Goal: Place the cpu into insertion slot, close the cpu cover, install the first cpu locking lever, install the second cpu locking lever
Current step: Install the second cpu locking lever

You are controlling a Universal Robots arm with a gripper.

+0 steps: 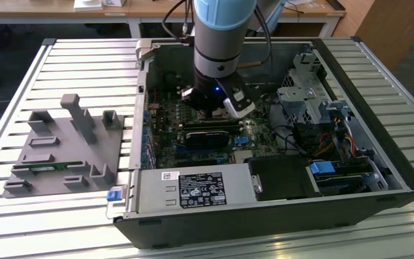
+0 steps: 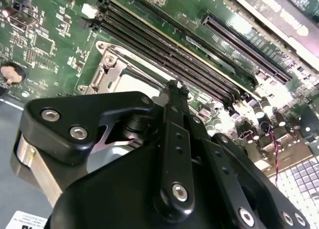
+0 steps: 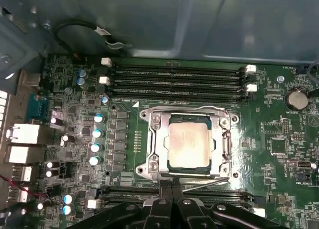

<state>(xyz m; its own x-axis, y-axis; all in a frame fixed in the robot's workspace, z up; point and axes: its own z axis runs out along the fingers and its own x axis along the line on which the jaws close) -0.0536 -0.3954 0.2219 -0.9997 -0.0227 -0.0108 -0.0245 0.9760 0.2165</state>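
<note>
The cpu [image 3: 188, 145], a square chip with a dull silver top, lies flat in the insertion slot, whose dark rim [image 3: 214, 145] shows around it. The cpu cover [image 3: 154, 134], a silvery frame with a square window, is down over the chip. A thin metal lever [image 3: 199, 178] runs along the frame's edge nearest my gripper [image 3: 172, 188]. The gripper's black fingers are shut together with nothing visible between them, just off that edge. In the second wrist view the gripper [image 2: 173, 87] hangs right above the cover [image 2: 107, 64]. In the exterior view the gripper [image 1: 213, 112] is low inside the open computer case.
Long black memory slots [image 3: 174, 82] lie beside the socket, with a second set [image 3: 209, 193] under the fingers. A coin battery [image 3: 297, 98] and capacitors [image 3: 97, 134] stand nearby. The power supply [image 1: 192, 189], drive cage [image 1: 308, 97] and cables crowd the case. A grey fixture [image 1: 63, 145] sits at the exterior view's left.
</note>
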